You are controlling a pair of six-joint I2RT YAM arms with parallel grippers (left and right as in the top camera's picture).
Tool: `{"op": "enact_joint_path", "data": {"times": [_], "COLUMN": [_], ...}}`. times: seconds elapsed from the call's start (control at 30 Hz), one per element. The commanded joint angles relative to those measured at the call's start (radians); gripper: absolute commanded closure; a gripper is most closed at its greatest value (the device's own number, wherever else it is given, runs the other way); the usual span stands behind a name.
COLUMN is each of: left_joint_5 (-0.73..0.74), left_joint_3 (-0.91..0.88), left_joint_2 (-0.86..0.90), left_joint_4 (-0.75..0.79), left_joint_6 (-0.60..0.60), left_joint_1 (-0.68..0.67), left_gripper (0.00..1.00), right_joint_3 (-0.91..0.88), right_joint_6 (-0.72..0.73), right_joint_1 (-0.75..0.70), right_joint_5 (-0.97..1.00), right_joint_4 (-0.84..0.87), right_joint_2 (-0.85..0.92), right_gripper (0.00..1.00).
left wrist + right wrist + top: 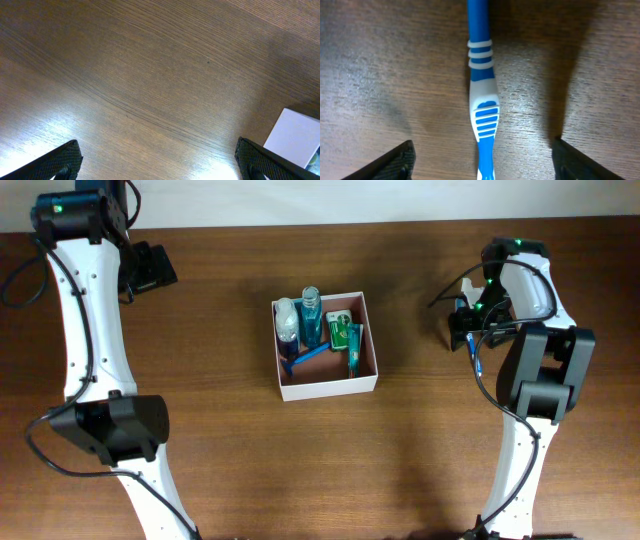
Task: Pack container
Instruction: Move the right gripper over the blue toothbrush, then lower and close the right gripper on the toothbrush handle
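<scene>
Container [330,387]: centre of bench [210,330], between the arms; holds bottles [310,315], razor [305,358], tube [354,348]. Toothbrush [482,100]: flat on bench, right side, well apart, not yet packed. Right hand [484,162]: spread wide astride the handle without touching it, seemingly lined up for a pick. Left hand [160,165]: agape, empty, parked clear.

— Where is the container [328,387]?
— Mid-table, square and shallow, with white outer walls, a reddish-brown inside and its open top facing up.
— What's in it?
— A blue bottle [310,320] beside a paler bottle [287,320] toward the far edge, a blue razor [305,358] slanting across the floor, and green packets [343,332] next to them.
— Anything outside?
— A blue-and-white toothbrush [482,100] lying flat on the wood, well apart from the box.
</scene>
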Motion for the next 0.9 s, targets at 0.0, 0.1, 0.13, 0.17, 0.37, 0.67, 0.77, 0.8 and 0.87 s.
{"op": "enact_joint_path", "data": {"times": [0.0, 0.1, 0.13, 0.17, 0.37, 0.67, 0.77, 0.8, 0.87], "left_joint_5": [0.000, 0.000, 0.000, 0.000, 0.000, 0.000, 0.000, 0.000, 0.000], "left_joint_3": [-0.003, -0.003, -0.003, -0.003, -0.003, -0.003, -0.003, -0.003, -0.003], "left_joint_2": [-0.008, -0.008, -0.008, -0.008, -0.008, -0.008, -0.008, -0.008, -0.008], "left_joint_4": [-0.001, -0.001, -0.001, -0.001, -0.001, -0.001, -0.001, -0.001, -0.001], "left_joint_6": [0.008, 0.008, 0.008, 0.008, 0.008, 0.008, 0.008, 0.008, 0.008], "left_joint_1": [0.002, 0.002, 0.002, 0.002, 0.002, 0.002, 0.002, 0.002, 0.002], "left_gripper": [0.01, 0.01, 0.01, 0.01, 0.01, 0.01, 0.01, 0.01, 0.01], "right_joint_3": [0.011, 0.011, 0.011, 0.011, 0.011, 0.011, 0.011, 0.011, 0.011], "right_joint_6": [0.024, 0.059, 0.070, 0.088, 0.098, 0.099, 0.119, 0.122, 0.138], "right_joint_1": [0.006, 0.006, 0.006, 0.008, 0.028, 0.064, 0.066, 0.066, 0.067], "right_joint_5": [0.013, 0.015, 0.023, 0.043, 0.106, 0.106, 0.106, 0.104, 0.102], "right_joint_4": [0.003, 0.002, 0.003, 0.003, 0.009, 0.036, 0.037, 0.037, 0.035], "right_joint_2": [0.029, 0.029, 0.029, 0.029, 0.029, 0.029, 0.029, 0.029, 0.029], "right_gripper": [0.24, 0.30, 0.32, 0.32, 0.33, 0.60, 0.69, 0.73, 0.84]}}
